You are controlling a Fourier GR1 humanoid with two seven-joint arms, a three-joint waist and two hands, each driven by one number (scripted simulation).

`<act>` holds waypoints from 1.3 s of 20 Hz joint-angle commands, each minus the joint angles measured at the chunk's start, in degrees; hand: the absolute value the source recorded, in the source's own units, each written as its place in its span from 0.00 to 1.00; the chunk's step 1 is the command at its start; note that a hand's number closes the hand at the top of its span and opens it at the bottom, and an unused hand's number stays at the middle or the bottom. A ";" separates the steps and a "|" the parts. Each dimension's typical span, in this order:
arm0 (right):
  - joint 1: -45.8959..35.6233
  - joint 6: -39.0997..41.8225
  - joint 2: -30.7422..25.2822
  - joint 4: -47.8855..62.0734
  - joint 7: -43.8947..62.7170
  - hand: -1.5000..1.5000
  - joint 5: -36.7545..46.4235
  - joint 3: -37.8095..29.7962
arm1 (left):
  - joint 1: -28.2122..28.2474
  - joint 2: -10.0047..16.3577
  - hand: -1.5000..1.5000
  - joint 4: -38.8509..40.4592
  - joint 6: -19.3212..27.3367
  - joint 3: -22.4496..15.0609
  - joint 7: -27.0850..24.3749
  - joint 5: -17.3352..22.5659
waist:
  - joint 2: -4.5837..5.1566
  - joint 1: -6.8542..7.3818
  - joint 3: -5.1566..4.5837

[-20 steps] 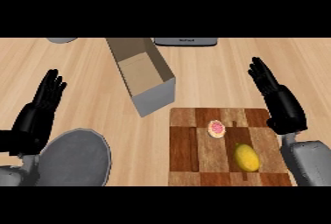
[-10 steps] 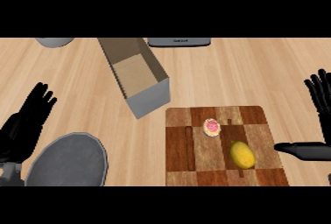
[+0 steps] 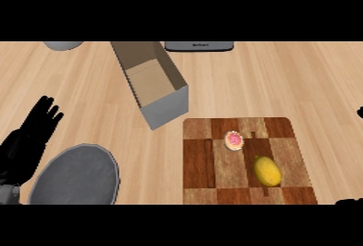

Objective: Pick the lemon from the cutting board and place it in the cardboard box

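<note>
Lemon lay on cutting board, right half, untouched. Pink-frosted donut sat just beyond it, between lemon and open cardboard box. Box near board's far-left corner. Grey plate lay left of board. Left robot hand was open, fingers straight, holding nothing. Right robot hand was only a sliver at right edge; could not tell its state.

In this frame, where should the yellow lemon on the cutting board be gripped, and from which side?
Grip the yellow oval lemon across its narrow middle, coming down from its right side. It lies lengthwise along the checkered wooden cutting board, so fingers would span its short width; the small pink-frosted round item sits near its upper left.
</note>
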 commanded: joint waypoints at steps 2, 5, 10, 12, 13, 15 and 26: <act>2.31 0.17 -9.49 -6.54 10.88 0.00 12.87 2.01 | 1.13 -0.06 0.50 -0.63 -0.88 0.19 0.58 0.71 | 0.07 0.59 -0.17; 1.66 2.51 -11.75 -12.20 19.98 0.00 16.97 5.58 | -0.93 0.98 0.50 0.42 -1.00 0.62 0.87 -0.57 | 0.25 0.65 -0.12; -1.52 7.74 -11.12 -17.29 36.72 0.00 20.99 14.09 | 1.03 -1.02 0.50 -2.38 -0.43 -0.62 0.46 -1.48 | 0.31 2.07 0.00; -5.92 11.19 -10.36 -16.82 42.68 0.00 19.49 15.87 | -1.64 0.84 0.50 -2.90 -1.98 0.72 4.21 0.21 | 0.41 2.02 0.04; -6.38 12.58 -9.27 -19.86 47.02 0.00 18.35 16.58 | 0.55 -2.64 0.50 -2.86 0.79 -1.59 1.80 -2.75 | 0.33 1.67 0.03; -6.19 14.10 -6.98 -20.47 51.09 0.00 18.35 20.17 | -1.87 -0.65 0.50 1.38 -4.07 1.84 0.43 -0.25 | 0.43 1.37 0.02; -13.52 24.77 0.12 -12.71 55.82 0.00 20.35 18.44 | -2.56 -6.19 0.50 2.80 -4.77 3.01 0.34 -5.73 | 0.35 0.99 0.10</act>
